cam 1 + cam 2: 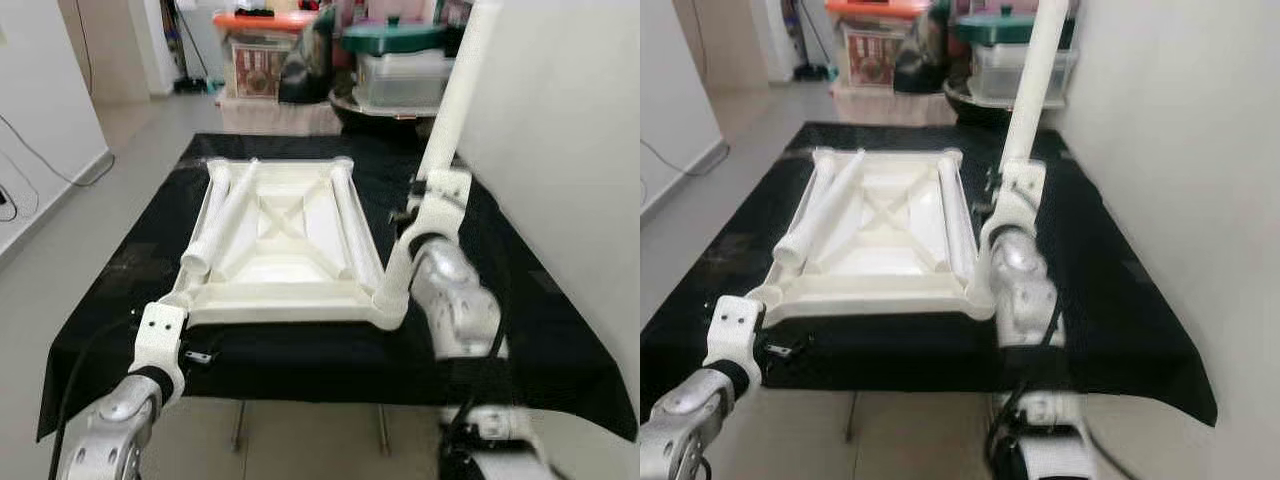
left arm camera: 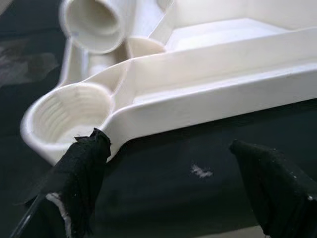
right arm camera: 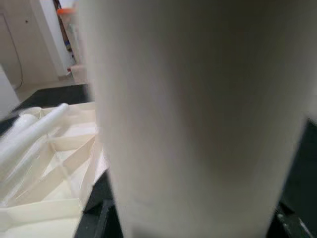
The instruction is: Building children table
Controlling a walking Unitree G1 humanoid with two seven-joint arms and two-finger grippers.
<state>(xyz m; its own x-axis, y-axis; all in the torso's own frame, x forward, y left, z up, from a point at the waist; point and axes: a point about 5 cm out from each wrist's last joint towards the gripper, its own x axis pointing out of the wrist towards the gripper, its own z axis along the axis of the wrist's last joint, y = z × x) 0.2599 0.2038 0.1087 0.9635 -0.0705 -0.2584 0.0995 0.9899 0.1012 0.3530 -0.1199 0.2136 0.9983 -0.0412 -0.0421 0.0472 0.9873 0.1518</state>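
One white tabletop (image 1: 290, 235) lies upside down on the black-covered surface (image 1: 520, 300), its ribbed underside facing up. I count four white legs. Three of them lie loose on the tabletop: one (image 1: 222, 220) slants across its left part, one lies under it along the left edge, one (image 1: 352, 225) lies along its right edge. The fourth leg (image 1: 450, 90) stands tilted at the tabletop's near right corner, its lower end at the corner socket.

My left end effector (image 2: 166, 183) sits at the tabletop's near left corner, just off its front edge. Its two black fingers (image 2: 81, 173) are spread apart and pinch nothing; one fingertip is right beside the open threaded socket (image 2: 69, 114) of that corner, whether touching it I cannot tell. The open end of the slanting leg lies just behind that socket.

My right end effector (image 1: 432, 195) is at the tabletop's right side, up against the standing leg above the near right corner. The leg crowds my right wrist view, and I cannot tell whether these fingers are closed on it.

Beyond the tabletop's far edge stand several storage boxes (image 1: 262, 55).
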